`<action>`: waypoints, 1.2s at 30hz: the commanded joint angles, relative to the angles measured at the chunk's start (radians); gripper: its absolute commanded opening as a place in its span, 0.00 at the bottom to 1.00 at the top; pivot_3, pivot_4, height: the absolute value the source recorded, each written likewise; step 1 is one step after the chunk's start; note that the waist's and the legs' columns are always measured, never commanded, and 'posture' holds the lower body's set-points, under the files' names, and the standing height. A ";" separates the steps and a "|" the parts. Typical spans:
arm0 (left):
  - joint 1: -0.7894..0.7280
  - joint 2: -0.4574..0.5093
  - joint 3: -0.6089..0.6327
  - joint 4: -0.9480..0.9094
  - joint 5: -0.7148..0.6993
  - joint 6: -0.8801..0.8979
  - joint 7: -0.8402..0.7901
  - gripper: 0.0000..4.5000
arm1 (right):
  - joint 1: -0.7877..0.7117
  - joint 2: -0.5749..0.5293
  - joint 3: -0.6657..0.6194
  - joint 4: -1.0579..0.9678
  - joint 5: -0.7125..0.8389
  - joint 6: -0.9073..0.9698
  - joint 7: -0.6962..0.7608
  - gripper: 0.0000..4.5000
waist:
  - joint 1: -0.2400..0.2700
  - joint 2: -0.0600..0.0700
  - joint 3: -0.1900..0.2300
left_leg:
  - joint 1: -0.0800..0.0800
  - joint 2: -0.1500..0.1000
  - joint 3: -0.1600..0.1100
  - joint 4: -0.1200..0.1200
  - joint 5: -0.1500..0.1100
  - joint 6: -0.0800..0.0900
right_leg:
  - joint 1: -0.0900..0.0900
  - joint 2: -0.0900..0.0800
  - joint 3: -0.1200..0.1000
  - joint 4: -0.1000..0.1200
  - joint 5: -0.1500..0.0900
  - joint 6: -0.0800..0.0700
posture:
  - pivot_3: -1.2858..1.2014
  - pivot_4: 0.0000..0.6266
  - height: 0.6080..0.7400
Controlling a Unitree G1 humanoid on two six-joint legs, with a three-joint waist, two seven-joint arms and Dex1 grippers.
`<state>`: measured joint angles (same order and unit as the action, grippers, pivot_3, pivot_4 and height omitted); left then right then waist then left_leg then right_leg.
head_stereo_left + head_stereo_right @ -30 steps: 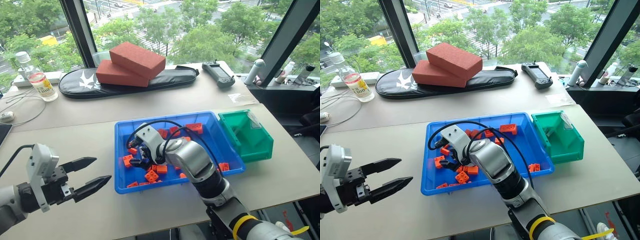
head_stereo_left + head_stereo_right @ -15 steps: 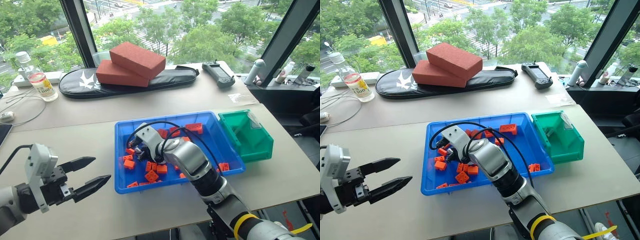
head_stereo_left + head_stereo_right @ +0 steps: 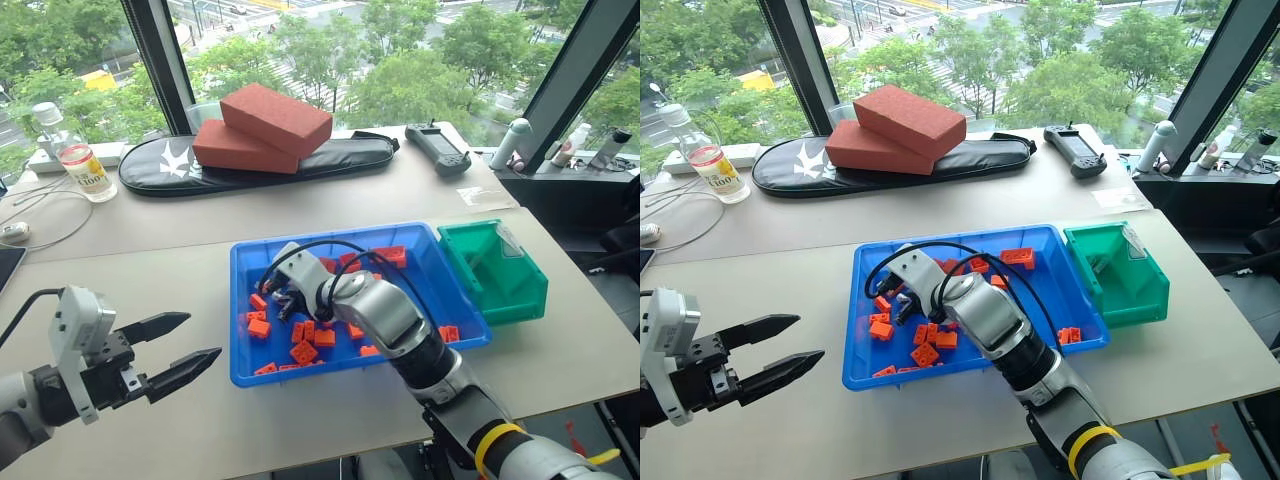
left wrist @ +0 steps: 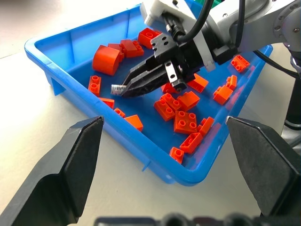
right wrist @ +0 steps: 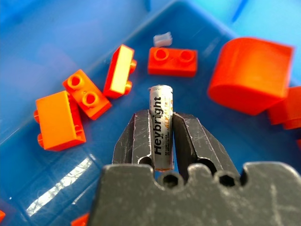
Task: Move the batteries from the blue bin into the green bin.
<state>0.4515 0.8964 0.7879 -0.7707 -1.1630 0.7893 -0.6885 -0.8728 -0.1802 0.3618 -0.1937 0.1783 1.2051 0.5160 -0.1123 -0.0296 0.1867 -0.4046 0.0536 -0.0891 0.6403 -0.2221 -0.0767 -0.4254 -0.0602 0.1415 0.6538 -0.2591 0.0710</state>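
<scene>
Battery (image 5: 161, 125): slim metallic cylinder, pinched in right end effector (image 5: 159, 136).

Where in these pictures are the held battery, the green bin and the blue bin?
battery (image 5: 161, 123), right wrist view, its printed label.
green bin (image 3: 520, 290), left eye view, its near wall.
blue bin (image 3: 239, 330), left eye view, its left rim.

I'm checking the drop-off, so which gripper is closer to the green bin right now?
Right. The right gripper, shut on a battery, is over the blue bin that sits beside the green bin. The left gripper hangs open over the table, to the left of the blue bin.
</scene>
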 commanded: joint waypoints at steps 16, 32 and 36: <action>-0.142 0.008 -0.127 0.069 0.062 -0.033 -0.046 1.00 | 0.133 -0.596 -0.455 0.247 -0.001 -0.217 0.074 0.07 | -0.008 0.005 0.003 | 0.002 0.000 0.005 -0.007 -0.001 0.002 | 0.000 0.000 0.006 -0.006 0.000 0.000 | 0.52 0.24 1.00; -0.186 0.002 -0.158 0.105 0.108 -0.046 -0.088 1.00 | 0.088 -0.685 -0.523 0.174 0.123 -0.298 0.219 0.79 | 0.010 0.005 0.004 | 0.002 -0.001 0.005 -0.004 -0.001 0.002 | 0.001 0.000 0.006 -0.007 0.000 0.001 | 0.52 0.24 1.00; -0.195 0.005 -0.166 0.111 0.118 -0.050 -0.104 1.00 | 0.095 -0.685 -0.516 0.073 0.263 -0.401 0.445 0.79 | 0.014 0.005 0.003 | 0.002 -0.001 0.005 -0.005 -0.001 0.002 | 0.002 0.000 0.006 -0.006 0.000 0.001 | 0.52 0.24 1.00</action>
<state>0.2683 0.8994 0.6131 -0.6542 -1.0535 0.7656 -0.7778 -0.7741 -0.8559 -0.1380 -0.0429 0.3674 0.8641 0.8568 -0.0985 -0.0243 0.1902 -0.4026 0.0531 -0.0842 0.6356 -0.2228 -0.0750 -0.4236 -0.0604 0.1469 0.6472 -0.2587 0.0725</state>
